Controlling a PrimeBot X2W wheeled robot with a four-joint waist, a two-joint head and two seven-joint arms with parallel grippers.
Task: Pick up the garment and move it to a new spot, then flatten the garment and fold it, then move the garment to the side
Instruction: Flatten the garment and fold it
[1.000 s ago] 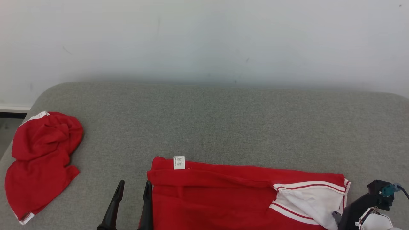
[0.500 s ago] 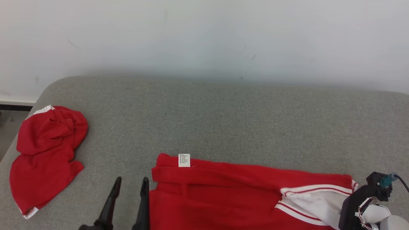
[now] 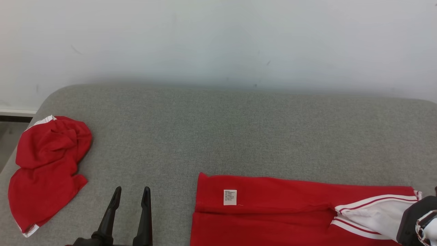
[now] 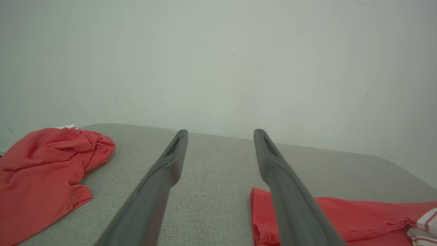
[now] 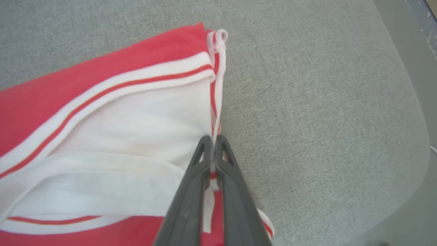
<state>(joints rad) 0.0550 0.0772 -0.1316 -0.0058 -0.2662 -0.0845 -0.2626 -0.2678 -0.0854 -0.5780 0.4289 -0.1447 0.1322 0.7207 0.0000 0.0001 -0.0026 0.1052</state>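
My right gripper [image 5: 213, 140] had gone from wide open to pinched tight within the last second. It was clamped on the white, red-striped trim [image 5: 215, 78] at the right-hand end of the garment [image 3: 273, 212], low at the right edge of the head frame. With that pinch the garment had slid toward the lower right of the frame. Its care label [image 3: 229, 197] sat further right and lower than a second before, while the crumpled red cloth [image 3: 47, 167] at far left had barely shifted (so the camera was not the cause). My left gripper [image 3: 132, 188] hung fully open and empty at bottom left, now clear of the garment's left edge, which it had been overlapping in the head view. I judged the move across the grey cushion [image 3: 239, 130] under way, though pulling one-handed risked bunching the cloth.
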